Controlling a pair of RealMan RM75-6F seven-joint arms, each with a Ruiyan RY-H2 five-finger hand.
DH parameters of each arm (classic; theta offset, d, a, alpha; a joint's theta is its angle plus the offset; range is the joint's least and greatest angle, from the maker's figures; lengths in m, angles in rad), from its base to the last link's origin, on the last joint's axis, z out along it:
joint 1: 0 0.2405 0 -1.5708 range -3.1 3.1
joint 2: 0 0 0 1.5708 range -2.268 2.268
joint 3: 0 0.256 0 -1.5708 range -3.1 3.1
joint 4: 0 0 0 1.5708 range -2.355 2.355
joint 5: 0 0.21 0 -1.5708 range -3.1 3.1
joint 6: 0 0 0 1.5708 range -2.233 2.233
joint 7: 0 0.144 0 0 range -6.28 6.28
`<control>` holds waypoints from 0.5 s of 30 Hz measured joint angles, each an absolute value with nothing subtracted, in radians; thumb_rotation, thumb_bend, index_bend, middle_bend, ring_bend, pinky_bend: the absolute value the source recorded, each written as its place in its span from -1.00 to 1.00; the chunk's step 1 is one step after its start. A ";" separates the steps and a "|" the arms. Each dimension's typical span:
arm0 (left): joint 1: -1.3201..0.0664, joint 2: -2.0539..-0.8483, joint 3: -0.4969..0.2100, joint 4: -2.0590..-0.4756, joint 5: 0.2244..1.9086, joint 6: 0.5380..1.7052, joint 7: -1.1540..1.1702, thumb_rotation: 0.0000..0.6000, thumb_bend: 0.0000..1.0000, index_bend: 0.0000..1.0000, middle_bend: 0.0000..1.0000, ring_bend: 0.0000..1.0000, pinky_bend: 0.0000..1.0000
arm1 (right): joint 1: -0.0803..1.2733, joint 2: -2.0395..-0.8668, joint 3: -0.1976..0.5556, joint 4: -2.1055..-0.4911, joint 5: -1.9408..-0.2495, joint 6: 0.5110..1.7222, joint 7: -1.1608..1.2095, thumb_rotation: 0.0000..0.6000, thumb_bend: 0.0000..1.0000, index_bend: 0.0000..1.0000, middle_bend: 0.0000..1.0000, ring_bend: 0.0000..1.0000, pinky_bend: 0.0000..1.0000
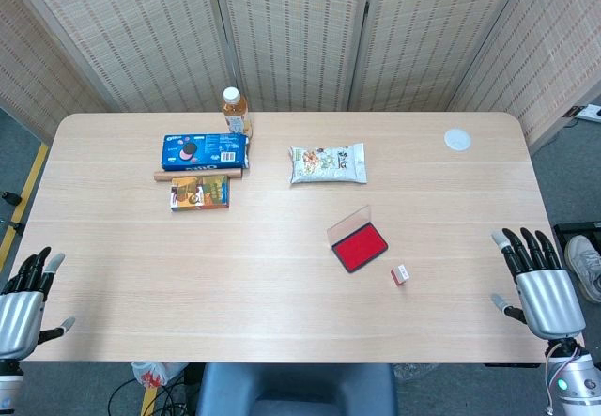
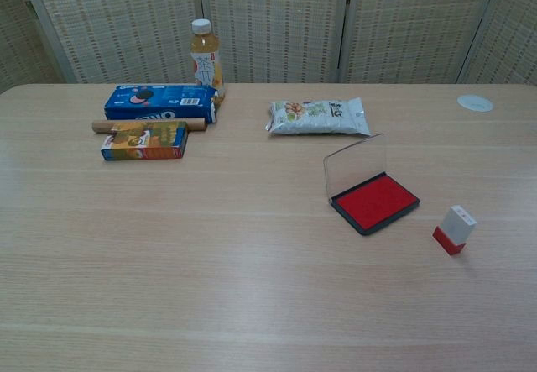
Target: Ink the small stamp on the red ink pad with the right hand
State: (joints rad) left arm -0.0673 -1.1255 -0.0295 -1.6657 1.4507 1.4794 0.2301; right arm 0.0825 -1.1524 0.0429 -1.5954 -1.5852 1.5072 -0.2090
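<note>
The red ink pad (image 1: 360, 249) (image 2: 375, 202) lies open right of the table's middle, its clear lid standing up on the far-left side. The small stamp (image 1: 401, 274) (image 2: 454, 229), white with a red base, stands on the table just right of and nearer than the pad. My right hand (image 1: 540, 286) hovers at the table's right edge with fingers spread and nothing in it, well right of the stamp. My left hand (image 1: 25, 301) is at the left edge, fingers spread and empty. The chest view shows neither hand.
At the back left stand a tea bottle (image 1: 235, 110), a blue cookie box (image 1: 205, 150), a brown rolled stick (image 1: 165, 176) and a small orange box (image 1: 200, 192). A snack bag (image 1: 327, 163) lies behind the pad. A white round lid (image 1: 457, 139) sits at the back right.
</note>
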 measured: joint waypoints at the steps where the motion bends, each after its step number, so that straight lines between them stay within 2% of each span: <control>1: -0.066 -1.125 -0.030 -1.666 1.453 1.483 0.228 1.00 -0.80 -0.92 -1.00 -1.00 -0.46 | 0.083 -1.153 0.042 -1.596 -1.584 1.504 -0.211 1.00 -0.71 -0.89 -0.86 -0.90 -1.00; 15: -0.076 -1.121 -0.029 -1.659 1.453 1.463 0.211 1.00 -0.80 -0.92 -1.00 -1.00 -0.46 | 0.089 -1.157 0.041 -1.593 -1.570 1.483 -0.224 1.00 -0.71 -0.89 -0.85 -0.90 -1.00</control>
